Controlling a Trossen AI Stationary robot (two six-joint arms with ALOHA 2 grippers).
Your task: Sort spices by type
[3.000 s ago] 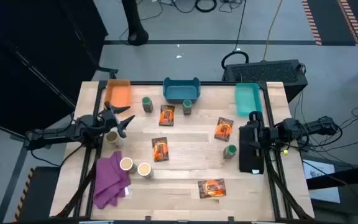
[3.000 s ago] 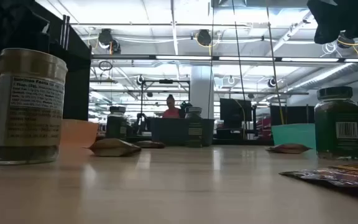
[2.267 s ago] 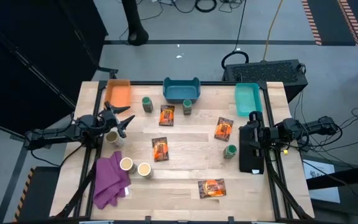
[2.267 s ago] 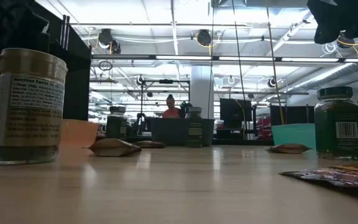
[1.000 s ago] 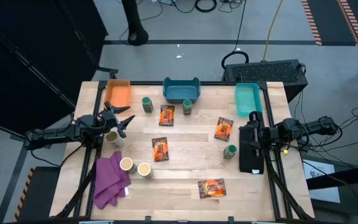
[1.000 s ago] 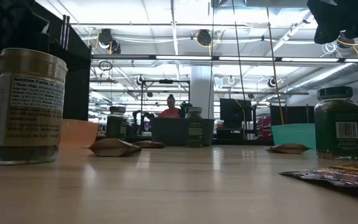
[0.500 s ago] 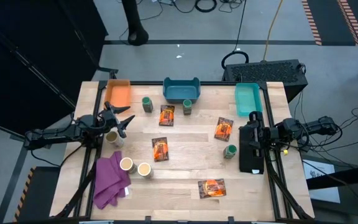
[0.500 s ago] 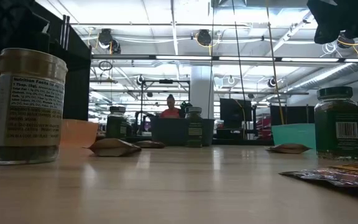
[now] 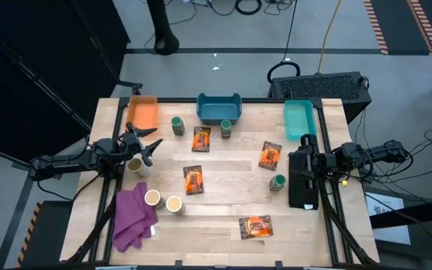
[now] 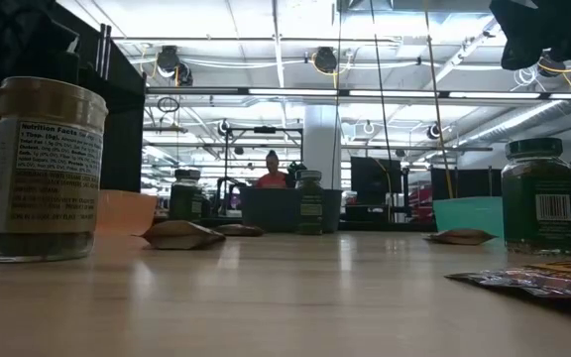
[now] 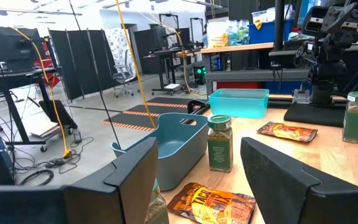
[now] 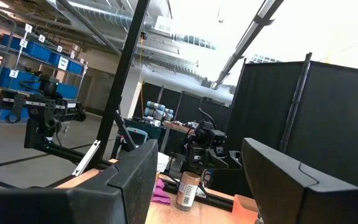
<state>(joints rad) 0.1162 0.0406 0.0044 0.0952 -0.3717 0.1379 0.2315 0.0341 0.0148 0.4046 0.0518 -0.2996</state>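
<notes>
Nothing had shifted over the last few seconds, so sorting had not begun. At the left of the high view, the left tool (image 9: pixel 142 144) hung with its jaws apart and empty above a tan jar (image 9: pixel 136 165) on the bench (image 9: pixel 223 206); two more tan jars (image 9: pixel 153 198) sat lower left. Packets (image 9: pixel 193 179) and green jars (image 9: pixel 177 125) lay scattered mid-frame. At right, the right tool (image 9: pixel 304 161) waited, likewise parted and empty, beside another green jar (image 9: pixel 277 182).

Four flat orange-and-dark packets (image 9: pixel 193 179) lie face up: centre, 12 o'clock, 2 o'clock, 5 o'clock. Three dark-green jars (image 9: pixel 277 182) stand upright at 11, 12 and 3 o'clock. Three tan jars (image 9: pixel 174 204), probably cream-topped, stand at 8 to 9 o'clock.
</notes>
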